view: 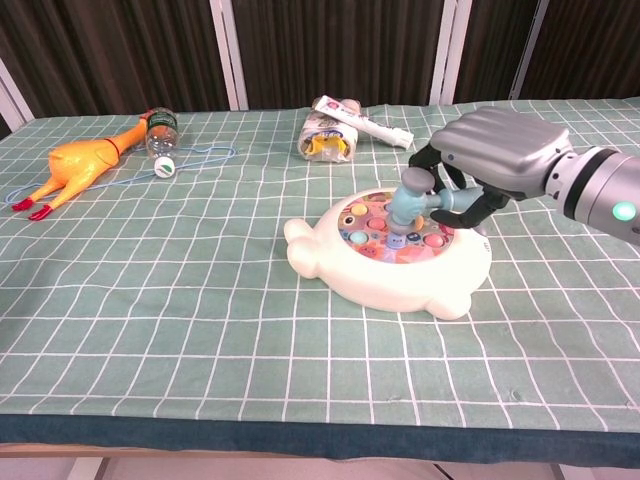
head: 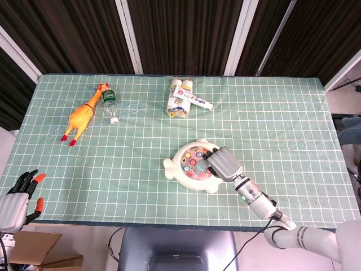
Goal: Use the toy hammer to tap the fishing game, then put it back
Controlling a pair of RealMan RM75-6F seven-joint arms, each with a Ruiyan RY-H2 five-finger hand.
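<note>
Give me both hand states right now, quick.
Left hand: open, holding nothing, fingers apart at the table's near left corner.
Right hand: holding the toy hammer, its head over the fishing game.

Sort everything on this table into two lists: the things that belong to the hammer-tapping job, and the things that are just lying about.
Part of the job:
toy hammer, gripped by the right hand
fishing game, under the hammer head

Just lying about:
rubber chicken
plastic bottle
blue cord
packaged tubes
left hand, idle off the table's edge
</note>
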